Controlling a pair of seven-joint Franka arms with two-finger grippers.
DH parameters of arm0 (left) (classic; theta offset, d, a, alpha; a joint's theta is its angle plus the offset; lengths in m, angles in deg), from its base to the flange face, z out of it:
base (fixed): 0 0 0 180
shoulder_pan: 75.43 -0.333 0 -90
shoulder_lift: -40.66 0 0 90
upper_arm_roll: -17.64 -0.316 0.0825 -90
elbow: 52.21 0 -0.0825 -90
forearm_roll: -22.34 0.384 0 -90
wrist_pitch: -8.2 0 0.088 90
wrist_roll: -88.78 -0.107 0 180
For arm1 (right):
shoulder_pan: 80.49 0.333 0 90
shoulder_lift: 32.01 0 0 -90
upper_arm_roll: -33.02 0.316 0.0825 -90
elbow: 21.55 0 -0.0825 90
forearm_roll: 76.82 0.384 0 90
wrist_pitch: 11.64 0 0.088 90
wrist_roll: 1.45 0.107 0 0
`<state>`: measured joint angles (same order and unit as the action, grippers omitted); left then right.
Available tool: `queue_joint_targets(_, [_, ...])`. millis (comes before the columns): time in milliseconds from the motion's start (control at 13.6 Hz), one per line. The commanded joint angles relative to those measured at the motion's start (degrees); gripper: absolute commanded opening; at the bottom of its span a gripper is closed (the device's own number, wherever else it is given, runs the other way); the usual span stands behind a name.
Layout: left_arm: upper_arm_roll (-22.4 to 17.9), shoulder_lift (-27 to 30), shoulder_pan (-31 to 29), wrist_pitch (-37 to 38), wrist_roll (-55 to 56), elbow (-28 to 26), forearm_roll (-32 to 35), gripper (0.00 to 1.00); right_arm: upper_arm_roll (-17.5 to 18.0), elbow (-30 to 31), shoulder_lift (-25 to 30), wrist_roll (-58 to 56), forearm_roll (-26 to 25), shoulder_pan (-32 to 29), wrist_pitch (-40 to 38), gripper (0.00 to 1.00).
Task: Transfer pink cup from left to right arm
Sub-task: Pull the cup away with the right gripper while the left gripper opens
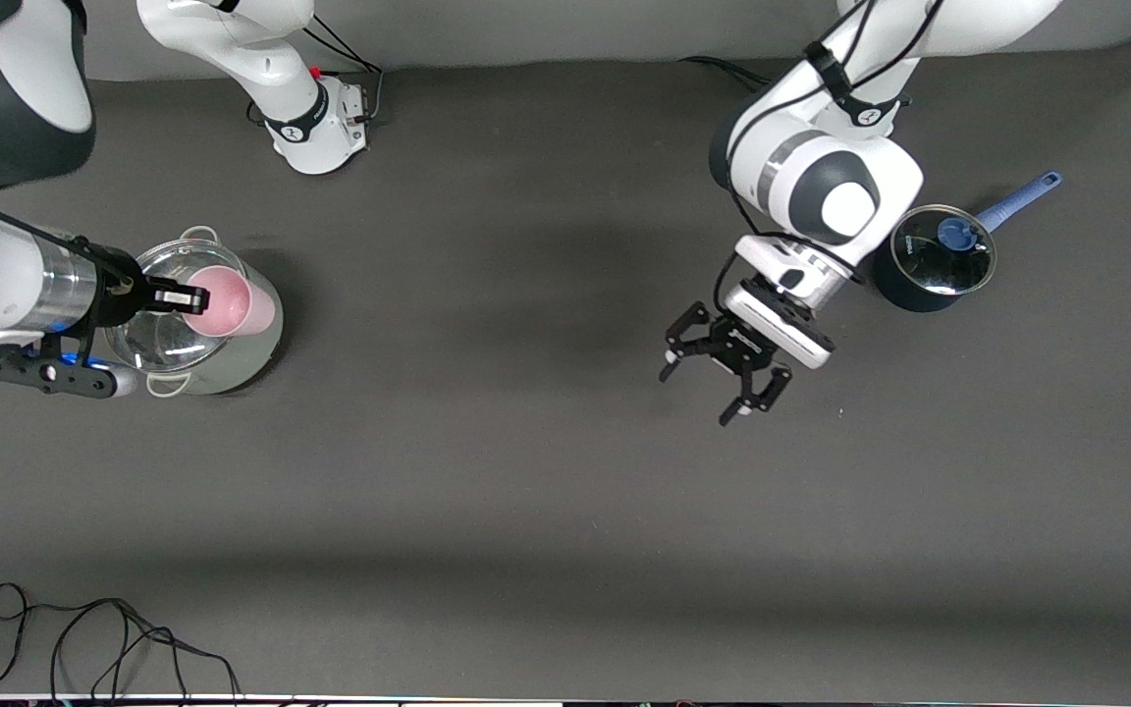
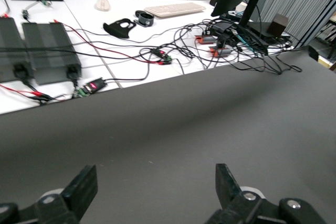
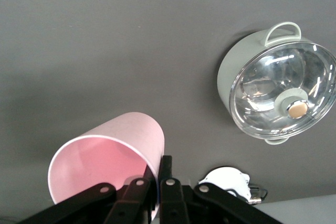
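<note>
1. I am seeing a loose black cable (image 1: pixel 104 638) lying on the table (image 1: pixel 526 491) at the edge nearest the front camera, toward the right arm's end.
2. I am reading the left gripper (image 1: pixel 723 378) as released: its black claw fingers (image 2: pixel 79 190) are standing wide apart with nothing between them, hanging over bare table toward the left arm's end. The left arm is moving.
3. I am watching the right gripper (image 1: pixel 194 297) clenching the rim of the pink cup (image 1: pixel 230 301); the right wrist view is showing the fingers pinching the cup's wall (image 3: pixel 118 163), mouth tilted toward the wrist.
4. The cup is being held in the air over the pale green pot with a glass lid (image 1: pixel 232 363), at the right arm's end of the table.
5. Farther from the front camera, a dark blue saucepan with a glass lid (image 1: pixel 934 260) is sitting at the left arm's end, just beside the left arm's wrist in the front view.
</note>
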<state>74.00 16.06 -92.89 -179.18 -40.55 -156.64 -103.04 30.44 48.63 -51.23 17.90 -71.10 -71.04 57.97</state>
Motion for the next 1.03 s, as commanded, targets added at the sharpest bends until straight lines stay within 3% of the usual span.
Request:
queue_joint_targets(0, [0.5, -0.9, -0.4, 0.1, 0.3, 1.4, 3.2, 1.0, -1.2, 14.1, 6.4, -2.3, -1.1, 1.1, 9.7, 0.0])
queue_joint_targets(367, [0.5, -4.2, -1.3, 1.1, 0.1, 2.7, 18.5, 1.0, -4.6, 34.7, 10.4, -10.7, -1.0, 1.1, 31.4, 0.0])
queue_joint_targets(514, [0.2, -4.9, -3.3, 5.8, 0.1, 2.3, 29.6, 1.0, -6.1, 40.8, 10.3, -13.4, -1.0, 1.1, 39.7, 0.0])
queue_joint_targets(808, [-9.1, -3.2, -3.4, 19.8, 4.2, 1.6, 47.4, 1.0, -8.0, 51.3, 8.9, -17.4, -0.4, 1.2, 55.6, 0.0])
queue_joint_targets(955, [-13.4, -1.2, -3.3, 28.3, 16.1, 1.9, 61.4, 1.0, -8.0, 51.8, 5.8, -17.5, -0.4, 1.2, 60.9, 0.0])
